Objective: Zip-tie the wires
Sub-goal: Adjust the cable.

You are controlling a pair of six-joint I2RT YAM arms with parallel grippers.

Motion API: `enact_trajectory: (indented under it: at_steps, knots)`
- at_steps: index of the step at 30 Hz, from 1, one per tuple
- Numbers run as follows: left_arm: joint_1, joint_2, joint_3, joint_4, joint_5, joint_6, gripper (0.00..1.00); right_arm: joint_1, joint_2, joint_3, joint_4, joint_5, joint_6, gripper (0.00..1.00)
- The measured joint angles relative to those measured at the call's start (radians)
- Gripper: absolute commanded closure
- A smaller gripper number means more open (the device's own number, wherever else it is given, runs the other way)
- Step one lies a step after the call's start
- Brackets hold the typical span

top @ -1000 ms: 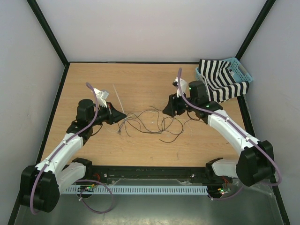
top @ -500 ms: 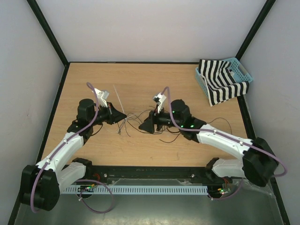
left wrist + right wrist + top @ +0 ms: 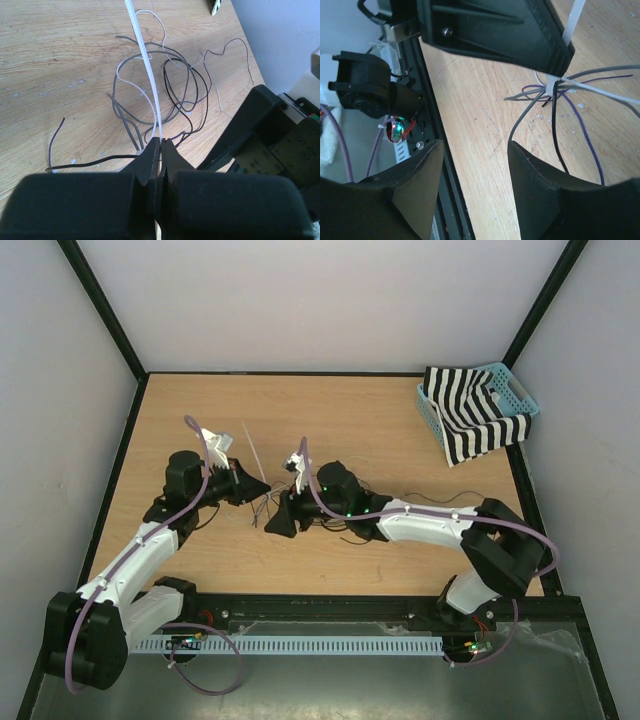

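Seen from above, the left arm (image 3: 150, 540) reaches from its base toward 1 o'clock with the wrist turned to 4 o'clock. The left gripper (image 3: 161, 142) is pinched together on a white zip tie (image 3: 150, 80), whose strap runs off toward 12 o'clock. The right arm (image 3: 420, 525) lies low and nearly flat toward 9 o'clock across the table (image 3: 350, 420), and the right gripper (image 3: 476, 145) points to 8 o'clock, jaws apart over bare wood and holding nothing. The wires (image 3: 170, 85) lie in loose loops at mid-table, at 3 o'clock from the left fingertips, partly under the right arm.
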Motion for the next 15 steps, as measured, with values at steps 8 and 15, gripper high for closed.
enact_trajectory:
  at_steps: [8, 15]
  knots:
    - [0.000, 0.000, 0.000, 0.000, 0.004, -0.005, 1.00, 0.007, 0.065, 0.046, -0.020, 0.063, -0.034, 0.37]
    - [0.000, 0.001, 0.008, -0.003, 0.008, -0.021, 1.00, 0.008, 0.097, 0.063, -0.045, 0.102, -0.064, 0.41]
